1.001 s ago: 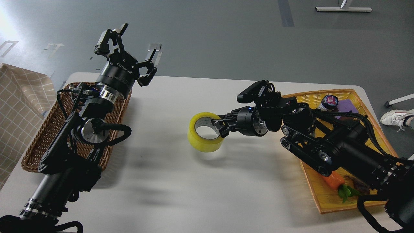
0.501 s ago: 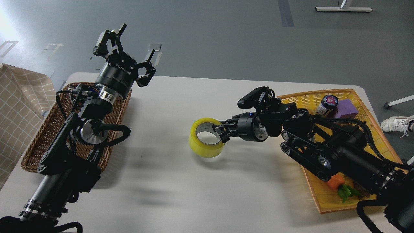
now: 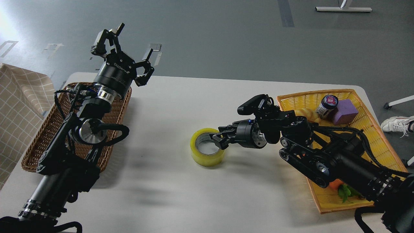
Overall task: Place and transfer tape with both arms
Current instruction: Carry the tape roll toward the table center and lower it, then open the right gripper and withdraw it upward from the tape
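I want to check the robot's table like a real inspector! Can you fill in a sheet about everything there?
Surface: pale white table, bare in the middle.
Job's things: wide yellow translucent tape roll, lying flat mid-table.
Clutter: brown wicker basket left; yellow woven tray right holding a dark-lidded jar, purple block, orange carrot toy.
Grippers: right gripper, jaws at the roll's rim, grip unclear; left gripper, raised, jaws open, empty.
Cables: black cables along the arms.
Surroundings: grey floor, checked cloth, white shoe.
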### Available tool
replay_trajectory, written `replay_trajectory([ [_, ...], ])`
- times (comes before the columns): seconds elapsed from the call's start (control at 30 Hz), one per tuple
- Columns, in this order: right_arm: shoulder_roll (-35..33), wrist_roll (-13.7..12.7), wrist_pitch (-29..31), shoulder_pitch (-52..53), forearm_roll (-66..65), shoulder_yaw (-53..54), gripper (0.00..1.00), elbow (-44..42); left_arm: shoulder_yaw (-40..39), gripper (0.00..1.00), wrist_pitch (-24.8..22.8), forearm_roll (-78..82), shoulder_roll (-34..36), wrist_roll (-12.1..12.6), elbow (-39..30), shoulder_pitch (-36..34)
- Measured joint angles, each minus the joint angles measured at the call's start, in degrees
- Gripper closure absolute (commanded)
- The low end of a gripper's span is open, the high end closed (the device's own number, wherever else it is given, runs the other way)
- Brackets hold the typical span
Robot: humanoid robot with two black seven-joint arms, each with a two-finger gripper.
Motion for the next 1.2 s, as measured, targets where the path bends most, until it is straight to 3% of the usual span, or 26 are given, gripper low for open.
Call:
replay_trajectory([
  [0.23, 1.8, -0.1, 0.1, -0.1, 0.3, 4.0, 0.29, -0.9, -0.1, 0.02, -0.1, 0.0, 0.0, 0.0, 0.0, 0.7],
  [0.3, 2.0, -0.1, 0.1, 0.3, 0.6, 6.4, 0.06, -0.8, -0.1, 0.02, -0.1, 0.0, 0.0, 0.0, 0.0, 0.8],
  [0.33, 2.1, -0.1, 0.1, 0.4, 0.7, 7.8, 0.05, -0.5, -0.1, 0.02, -0.1, 0.0, 0.0, 0.0, 0.0, 0.8],
  [0.63, 1.0, 0.0, 0.0, 1.7, 2.2, 20.6, 0.00, 5.5, 0.0, 0.02, -0.1, -0.1, 0.0, 0.0, 0.0, 0.8],
  [1.2, -8.7, 0.6, 0.0, -2.5, 19.7, 40.9, 0.00, 15.3, 0.0, 0.02, -0.1, -0.1, 1.5, 0.2, 0.0, 0.5],
])
